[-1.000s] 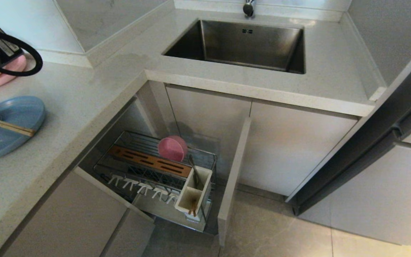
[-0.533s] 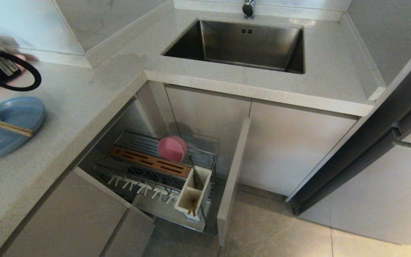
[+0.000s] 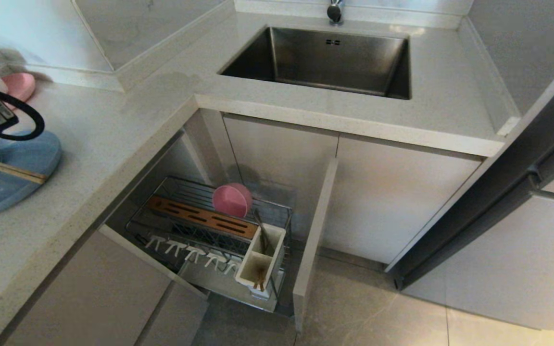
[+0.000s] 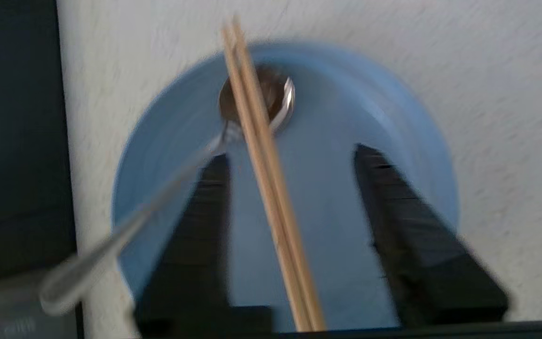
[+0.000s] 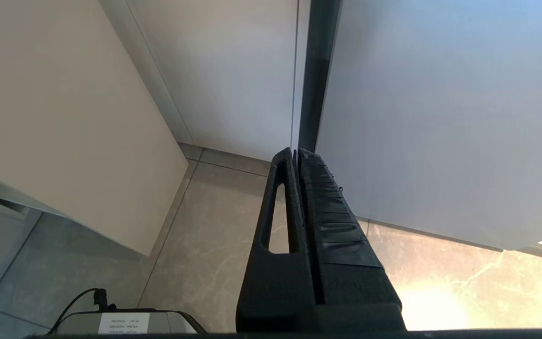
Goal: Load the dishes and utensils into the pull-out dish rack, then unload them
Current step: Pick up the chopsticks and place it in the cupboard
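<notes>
While the left tool (image 4: 290, 155) hangs over the shallow matte blue plate (image 4: 337, 197) on the pale speckled bench (image 3: 113, 125), its black fingers (image 4: 393, 207) stand apart around the pair of thin light-wood chopsticks (image 4: 264, 155), gripping nothing. The chopsticks lie across the plate over the slim silver metal spoon (image 4: 280, 101). The small pink bowl (image 3: 232, 199) stands in the chrome wire pull-out rack (image 3: 205, 226). The right tool (image 5: 297, 155), pressed closed, points at the floor.

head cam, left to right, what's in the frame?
blue plate with chopsticks across it → wooden strip → pink bowl → white utensil box → sink → dark door edge
</notes>
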